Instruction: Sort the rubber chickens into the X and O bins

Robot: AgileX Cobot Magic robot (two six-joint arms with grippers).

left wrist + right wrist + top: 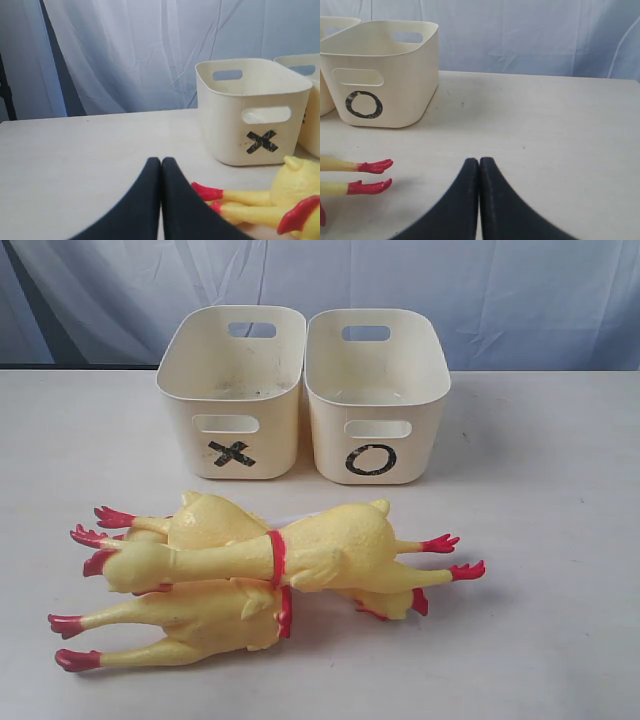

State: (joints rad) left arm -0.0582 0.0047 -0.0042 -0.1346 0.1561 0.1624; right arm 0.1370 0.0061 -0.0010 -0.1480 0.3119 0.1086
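Sorting not started: yellow rubber chickens (330, 545) piled on white table (560, 560), just before cream plastic X bin (180, 435) and O bin (430, 435). Both clenched, empty: left claw (161, 165), right claw (479, 165). Next: open one, grab the top chicken.

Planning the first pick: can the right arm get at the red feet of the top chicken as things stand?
Probably yes. Those feet stick out toward the right gripper, with only bare table between. Its jaws are shut, so they must open first.

Pale table (560, 540) before a wrinkled bluish-white curtain (480, 280).
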